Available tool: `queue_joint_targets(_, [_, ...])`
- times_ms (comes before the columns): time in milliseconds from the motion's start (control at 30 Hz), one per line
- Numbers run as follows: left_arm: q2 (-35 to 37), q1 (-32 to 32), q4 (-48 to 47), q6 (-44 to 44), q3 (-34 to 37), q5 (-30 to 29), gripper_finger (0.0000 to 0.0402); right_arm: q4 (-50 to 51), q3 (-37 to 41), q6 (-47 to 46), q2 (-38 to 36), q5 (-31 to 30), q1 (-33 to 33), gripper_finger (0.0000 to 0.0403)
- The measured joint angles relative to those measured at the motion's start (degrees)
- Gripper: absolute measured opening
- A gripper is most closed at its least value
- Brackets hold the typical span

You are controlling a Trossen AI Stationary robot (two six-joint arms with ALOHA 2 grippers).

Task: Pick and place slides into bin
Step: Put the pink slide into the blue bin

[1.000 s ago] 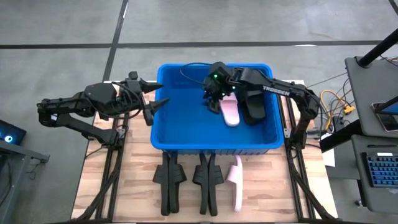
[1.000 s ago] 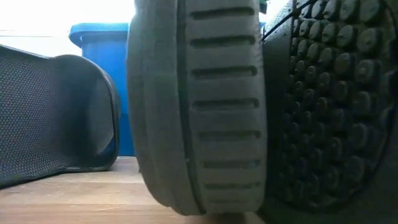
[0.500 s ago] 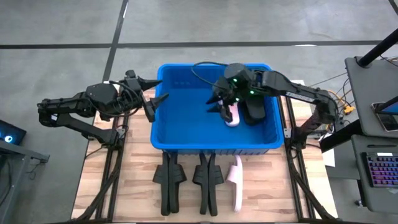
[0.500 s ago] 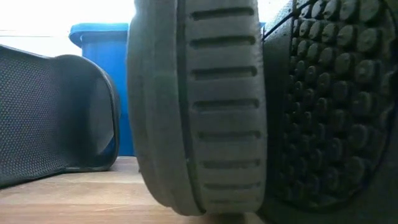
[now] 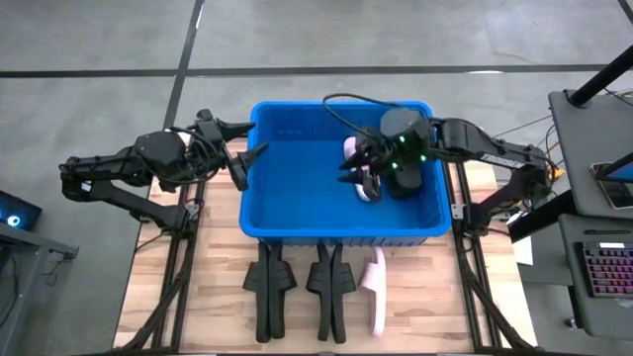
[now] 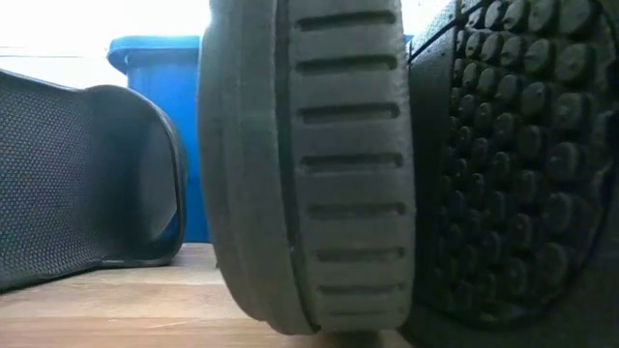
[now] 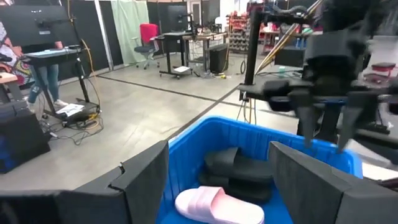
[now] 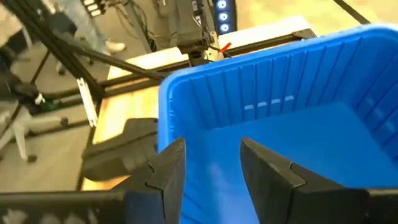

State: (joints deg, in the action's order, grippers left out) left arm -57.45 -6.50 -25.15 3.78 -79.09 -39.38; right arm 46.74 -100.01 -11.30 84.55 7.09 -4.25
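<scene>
The blue bin [image 5: 297, 188] stands in the middle of the table. A pale pink slide [image 7: 217, 205] and a black slide [image 5: 407, 180] lie on its floor at the right. My right gripper [image 5: 354, 170] hangs partly open above the pink slide, with nothing between its fingers [image 8: 158, 180]. My left gripper [image 5: 247, 140] is open beside the bin's left wall, pointing level toward the bin. On the table in front of the bin lie four black slides [image 5: 269, 287] [image 5: 331, 287] and a pink slide [image 5: 376, 289].
In the low view, slide soles [image 6: 309, 164] [image 6: 522, 164] stand close before the camera and hide most of the table. A desk with a keyboard [image 5: 603, 267] stands past the table's right edge. Bare wood [image 5: 198, 297] shows at the front left.
My right gripper has risen and gone toward the table's right edge over the bin, from the far end of the pink slide to above it. The slides in the bin and on the table lie where they were.
</scene>
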Motion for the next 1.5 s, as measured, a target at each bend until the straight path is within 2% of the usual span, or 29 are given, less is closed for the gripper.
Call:
queue_joint_targets(100, [-0.13,0.0,0.13,0.63,0.0,1.24,0.0259,0.75,0.02,-4.21,-0.09,-5.18,4.67,0.0139])
queue_joint_targets(333, [-1.11,-0.07,-2.52,1.8,0.0,11.89,0.0259,6.71,0.02,-12.34,0.65,-14.35,16.41,0.0136])
queue_joint_targets(600, [-1.21,-0.72,-4.82,1.96,0.02,17.96,0.0259,14.38,0.04,-26.06,3.22,-14.66,27.6,0.0139])
queue_joint_targets(700, [-0.92,-0.83,-4.7,1.89,0.02,18.45,0.0259,18.72,0.04,-29.48,4.8,-14.66,30.51,0.0143])
queue_joint_targets(867, [-0.9,-0.76,-4.77,1.89,0.02,18.39,0.0259,25.78,0.04,-35.02,8.28,-14.64,33.31,0.0167])
queue_joint_targets(1233, [-0.9,-0.74,-4.87,1.41,0.02,18.39,0.0259,25.88,0.04,-35.24,16.46,-12.28,35.26,0.0281])
queue_joint_targets(1333, [-0.9,-0.74,-4.87,1.45,0.02,18.4,0.0259,25.19,0.04,-36.1,17.96,-10.98,35.53,0.0294])
queue_joint_targets(1500, [-0.9,-0.74,-4.91,1.47,0.02,18.41,0.0259,22.47,0.04,-35.58,20.67,-11.92,37.33,0.0292])
